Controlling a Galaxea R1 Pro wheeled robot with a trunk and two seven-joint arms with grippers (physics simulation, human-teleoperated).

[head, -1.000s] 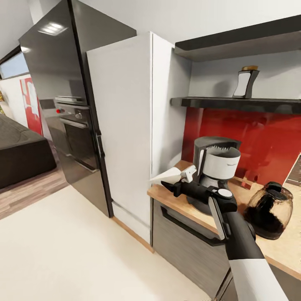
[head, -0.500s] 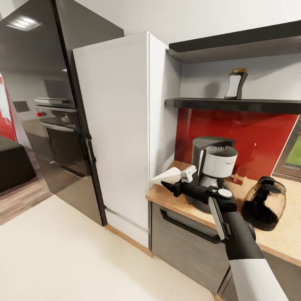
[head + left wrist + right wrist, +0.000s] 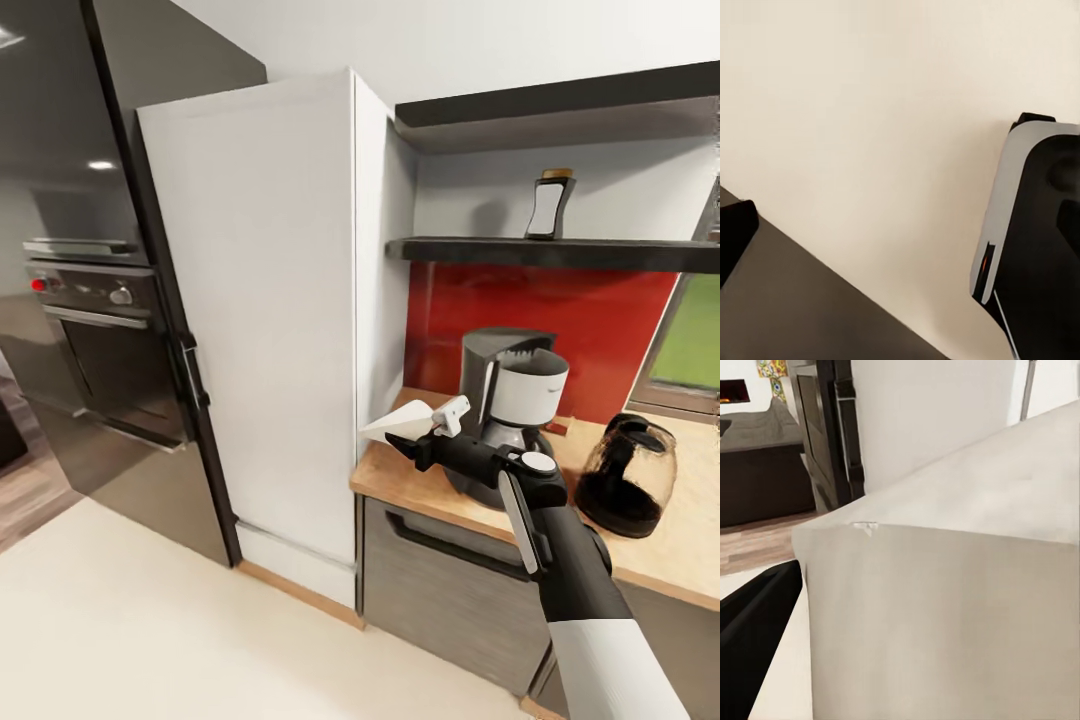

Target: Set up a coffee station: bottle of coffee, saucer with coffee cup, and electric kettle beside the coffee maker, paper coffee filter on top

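Note:
My right gripper point(image 3: 431, 428) is shut on a white cone-shaped paper coffee filter point(image 3: 398, 421), held in the air just off the counter's left end, left of the coffee maker. Up close in the right wrist view, the filter point(image 3: 945, 585) spreads wide, with one dark finger point(image 3: 750, 649) beside it. The grey and black coffee maker point(image 3: 512, 395) stands on the wooden countertop point(image 3: 400, 478). The bottle of coffee point(image 3: 549, 205) stands on the dark shelf point(image 3: 470, 249) above it. A rounded glass jug point(image 3: 626, 488) with dark contents, possibly the kettle, sits right of the maker.
A tall white cabinet point(image 3: 265, 330) adjoins the counter's left end, with a dark oven unit point(image 3: 100, 330) beyond it. A red backsplash point(image 3: 590, 320) and a window point(image 3: 690, 345) lie behind the counter. The left wrist view looks down at cream floor point(image 3: 870, 112) and the robot's base point(image 3: 1035, 240).
The whole view has swung right: cabinet and oven slid left and a window came in at the right. The right gripper still holds the filter at the same spot in the picture.

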